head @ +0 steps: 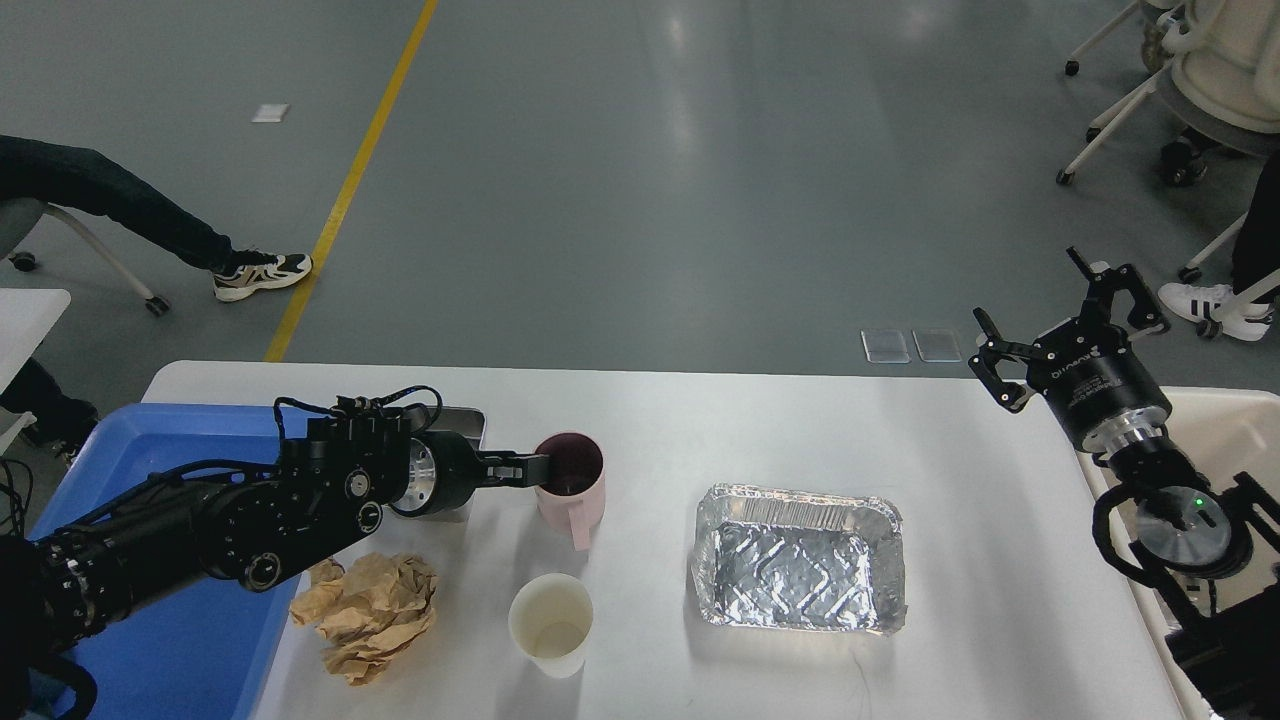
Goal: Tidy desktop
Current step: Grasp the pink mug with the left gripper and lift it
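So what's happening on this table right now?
The left gripper is at the rim of a pink mug on the desktop; whether it is gripping is unclear. The right gripper hangs open, off the table's right side, holding nothing. Crumpled brown paper, a white cup and an empty foil tray lie on the desktop. A blue tray sits at the left.

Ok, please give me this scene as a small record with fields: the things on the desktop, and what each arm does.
desktop: white
pink mug: upright, handle toward robot
paper cup: upright, nearest edge
foil tray: empty
crumpled brown paper: beside blue tray
left gripper: at mug rim, grip unclear
right gripper: raised, jaws open, holding nothing
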Robot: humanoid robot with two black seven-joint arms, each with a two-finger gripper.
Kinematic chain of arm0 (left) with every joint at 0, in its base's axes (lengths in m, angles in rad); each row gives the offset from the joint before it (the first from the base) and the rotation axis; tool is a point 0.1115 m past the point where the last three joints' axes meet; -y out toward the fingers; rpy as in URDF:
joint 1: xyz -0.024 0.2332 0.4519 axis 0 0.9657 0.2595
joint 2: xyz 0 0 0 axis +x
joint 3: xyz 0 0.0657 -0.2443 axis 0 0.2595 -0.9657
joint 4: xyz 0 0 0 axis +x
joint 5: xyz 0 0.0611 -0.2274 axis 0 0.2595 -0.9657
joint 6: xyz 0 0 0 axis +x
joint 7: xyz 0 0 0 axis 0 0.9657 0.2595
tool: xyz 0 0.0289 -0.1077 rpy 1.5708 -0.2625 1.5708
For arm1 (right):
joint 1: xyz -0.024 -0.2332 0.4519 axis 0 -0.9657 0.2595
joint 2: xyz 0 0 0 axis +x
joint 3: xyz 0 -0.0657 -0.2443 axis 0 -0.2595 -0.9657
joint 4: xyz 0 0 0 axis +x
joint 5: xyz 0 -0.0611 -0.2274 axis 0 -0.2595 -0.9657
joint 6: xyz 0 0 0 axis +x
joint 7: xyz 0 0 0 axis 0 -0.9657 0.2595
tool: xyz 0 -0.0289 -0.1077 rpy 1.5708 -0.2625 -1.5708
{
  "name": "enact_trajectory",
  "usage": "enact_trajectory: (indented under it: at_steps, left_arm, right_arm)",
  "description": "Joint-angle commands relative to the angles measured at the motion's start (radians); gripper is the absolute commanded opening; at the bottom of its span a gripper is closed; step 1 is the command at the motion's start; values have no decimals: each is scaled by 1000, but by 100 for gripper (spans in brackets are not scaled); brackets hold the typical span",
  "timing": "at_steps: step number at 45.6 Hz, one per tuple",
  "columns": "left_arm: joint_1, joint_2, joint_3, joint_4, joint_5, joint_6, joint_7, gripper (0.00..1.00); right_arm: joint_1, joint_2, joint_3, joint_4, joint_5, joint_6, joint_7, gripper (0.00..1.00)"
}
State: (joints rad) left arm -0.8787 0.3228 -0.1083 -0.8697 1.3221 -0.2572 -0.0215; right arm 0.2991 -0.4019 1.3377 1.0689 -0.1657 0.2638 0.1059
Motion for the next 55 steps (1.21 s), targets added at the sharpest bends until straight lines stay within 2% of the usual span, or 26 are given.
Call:
enact_trajectory:
  at_steps: [1,4,7,18,29,36,42,47,52,55]
  left_arm:
    - [-2,-1,-1,0,0,-4,0,13]
    - [-3,-1,-1,1,0,-7,0,3]
    - [-6,-2,2,1,0,-10,0,0]
    - [-28,-18,24,-6,-3,-20,-12,0]
    - [-169,15,10,-57,-20,-97,-12,0]
    - [-315,117,1,-88,-55,-145,-12,0]
    - [-393,200,-1,-103,-76,-209,-12,0]
    - [-427,288,2,-182,-80,-226,-8,0]
    - [-445,453,7,-308,-80,-237,0,0]
    - [-459,551,4,-354,-78,-273,-1,0]
  right_arm:
    - [0,5,1,0,0,0,0,100]
    - [2,6,1,-1,0,0,0,100]
    - [2,6,4,-1,0,-1,0,100]
    - [2,11,5,-1,0,-1,0,100]
    - [8,11,5,-1,0,-3,0,100]
    - [9,11,5,-1,0,-5,0,100]
    - [9,11,6,-1,2,-6,0,100]
    - [12,12,8,0,0,-9,0,100]
    - [14,11,6,0,0,-9,0,100]
    - [12,11,8,0,0,-9,0,100]
